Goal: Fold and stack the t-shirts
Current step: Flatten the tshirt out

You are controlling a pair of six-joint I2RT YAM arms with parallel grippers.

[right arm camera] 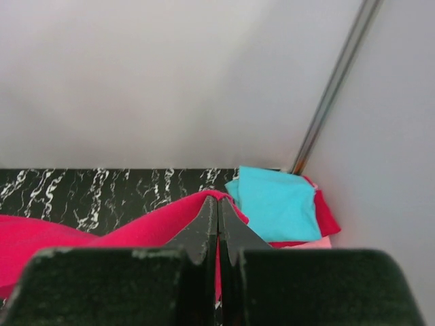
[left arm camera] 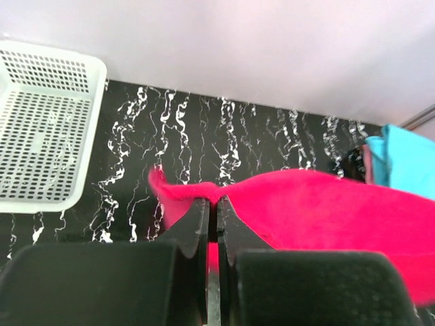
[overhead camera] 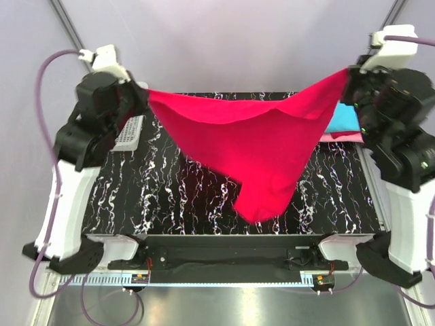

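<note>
Crimson shirt (overhead camera: 251,146): soft knit cloth held up in the air, spread between the two arms. Its lowest fold sags toward the near edge of the table, right of centre. I cannot tell whether that fold touches the top.
Table (overhead camera: 170,197): hard, flat black slab with white marble veins, lying under the hanging cloth.
Long axis: the shirt's top edge runs left to right from one gripper to the other and dips in the middle.
Left gripper (left arm camera: 212,202): fingers pressed together on the shirt's left corner, with a small tab of cloth poking past the tips.
Right gripper (right arm camera: 217,200): fingers pinched on the right corner, with the cloth falling away to its left.
Nearer arm: neither, since each holds one end, though the bulk hangs closer to the right arm.
Next move, as I judge it: laying the shirt flat. The loose cloth lies below both grippers and nearer the table's front edge. They would need to come down evenly so that the low fold lands first and the top edge stays taut.
Basket (left arm camera: 47,129): rigid white plastic mesh at the far left of the table, near the left gripper.
Stack (overhead camera: 343,125): folded flat at the far right corner, just beyond the right gripper. The cyan shirt (right arm camera: 275,204) is on top, the dark red shirt (right arm camera: 326,214) under it and the pink shirt (right arm camera: 316,242) at the bottom.
</note>
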